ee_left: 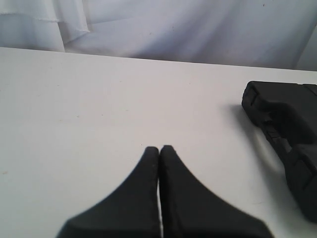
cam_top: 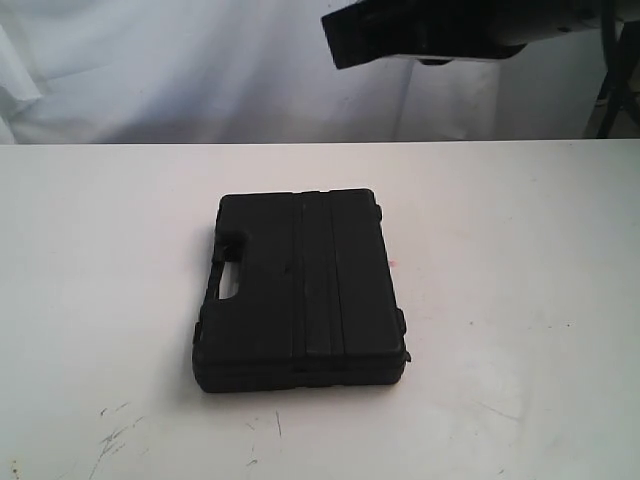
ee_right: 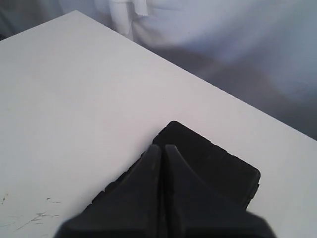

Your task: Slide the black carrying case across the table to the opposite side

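The black carrying case [cam_top: 300, 290] lies flat near the middle of the white table [cam_top: 520, 230], its handle cut-out facing left. In the left wrist view my left gripper [ee_left: 159, 148] is shut and empty over bare table [ee_left: 99, 99], with the case [ee_left: 287, 129] off to one side and apart from it. My right gripper [ee_right: 162, 147] is also shut with nothing in it. It hangs over the case [ee_right: 218, 158], and its fingers hide part of the lid. It does not touch the lid. A dark arm part [cam_top: 420, 35] hangs high at the top right.
A small pink spot [cam_top: 393, 264] marks the table just right of the case. Dark scuff marks [cam_top: 115, 435] lie near the front left edge. White cloth [cam_top: 200, 70] hangs behind the table's far edge. A dark stand [cam_top: 615, 90] shows at the far right.
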